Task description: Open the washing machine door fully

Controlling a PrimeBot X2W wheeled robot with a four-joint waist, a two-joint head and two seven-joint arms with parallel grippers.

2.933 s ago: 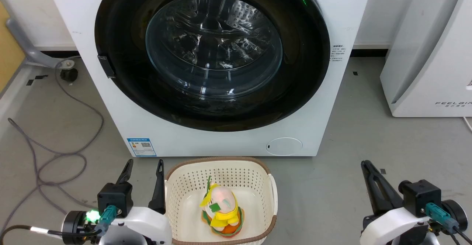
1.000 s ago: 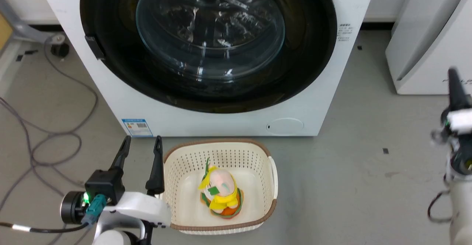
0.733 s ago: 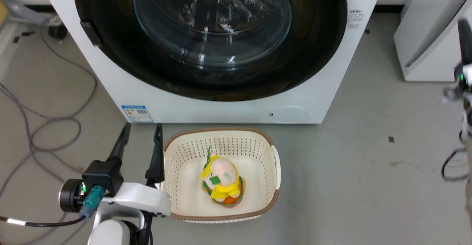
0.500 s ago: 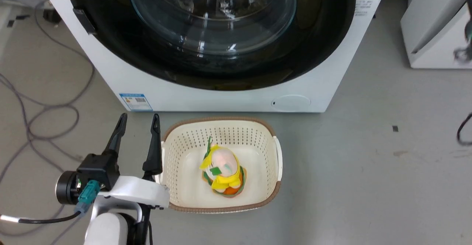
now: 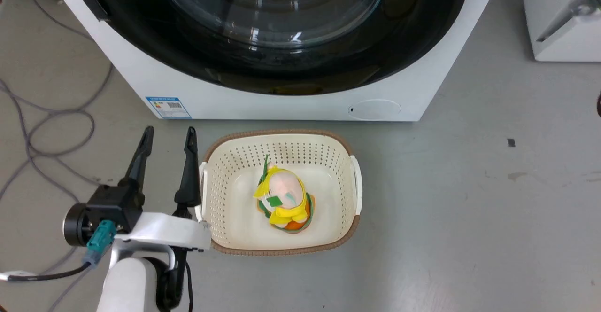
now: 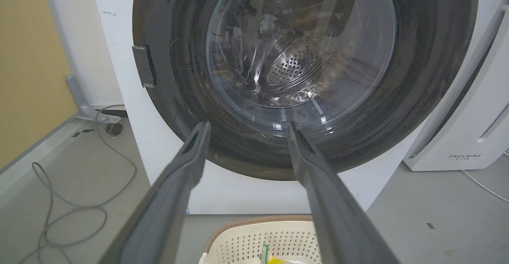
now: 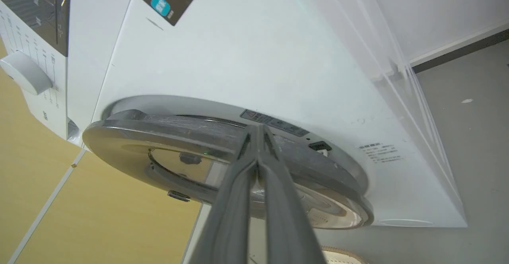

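Nearest the robot, the left gripper [image 5: 167, 136] is hovering low over the grey floor [image 5: 469, 218] with its two dark fingers standing well apart and holding nothing. Its right finger is lying just beside the left rim of a cream perforated basket [image 5: 355, 185]. Inside that basket a soft toy [image 5: 283, 200] in yellow, orange and green is sitting upright near the middle. Loose grey cables [image 5: 44, 133] are trailing across the floor on the robot's left. Just beyond the basket the washing machine [image 5: 281, 107] is standing with a blue label [image 5: 167, 107] at its lower left corner and a round cap [image 5: 374, 109] at its lower right. The washing machine door [image 5: 263, 72] is taking up most of that white front, its glossy black ring standing a little off the machine, so it is ajar; in the left wrist view its bulging clear glass is showing the perforated steel drum [image 6: 294, 63] behind it. Higher up, in the right wrist view, the right gripper [image 7: 257, 128] is pointing at the door's rim with its fingers pressed together and nothing between them; whether the tips are touching the rim I cannot tell. A small dark fitting [image 7: 320, 146] is showing near those tips, and a white dial [image 7: 24, 73] is sitting on the control panel farther off. Beyond the machine, on the robot's right, a white curved appliance [image 6: 469, 136] is standing.
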